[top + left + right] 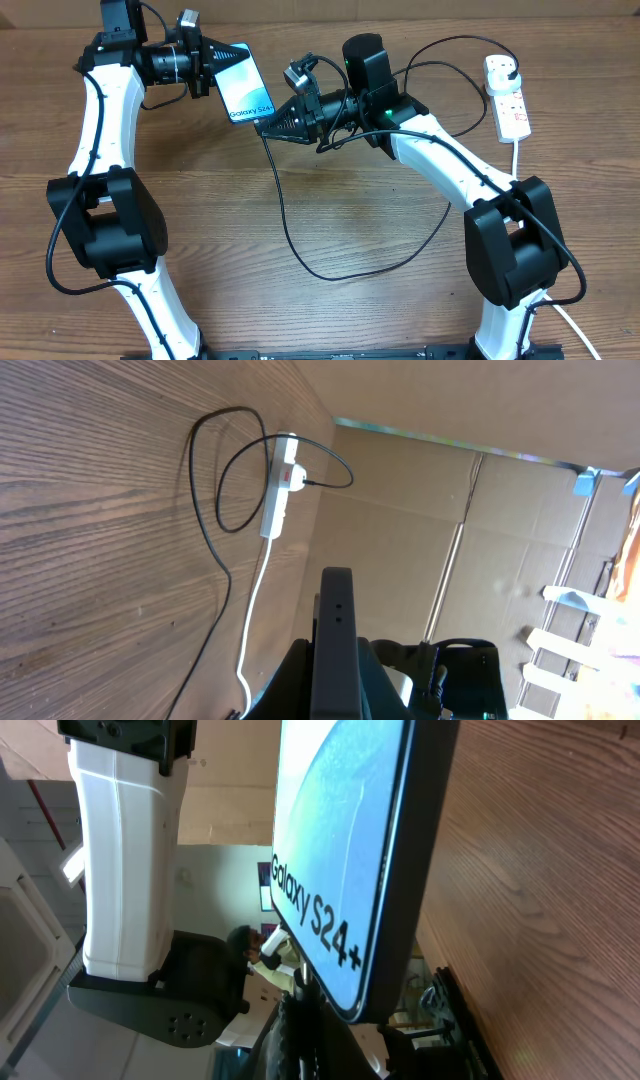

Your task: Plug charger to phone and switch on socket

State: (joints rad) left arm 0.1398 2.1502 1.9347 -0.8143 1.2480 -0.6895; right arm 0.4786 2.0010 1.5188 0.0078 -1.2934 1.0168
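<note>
My left gripper (212, 68) is shut on the phone (243, 86) and holds it above the table, its blue "Galaxy" screen facing up and tilted. In the left wrist view the phone (337, 630) is edge-on between the jaws (337, 670). My right gripper (266, 125) is shut on the charger's connector tip (300, 982), just at the phone's bottom edge (345, 870). I cannot tell whether the tip is in the port. The black cable (300, 255) loops over the table to a plug (507, 68) in the white socket strip (512, 105).
The socket strip (278, 495) lies at the far right of the wooden table (360, 220), with its thick white lead (517, 158) running toward the front. Cardboard walls (420, 500) stand behind the table. The cable loop (215, 500) lies beside the strip.
</note>
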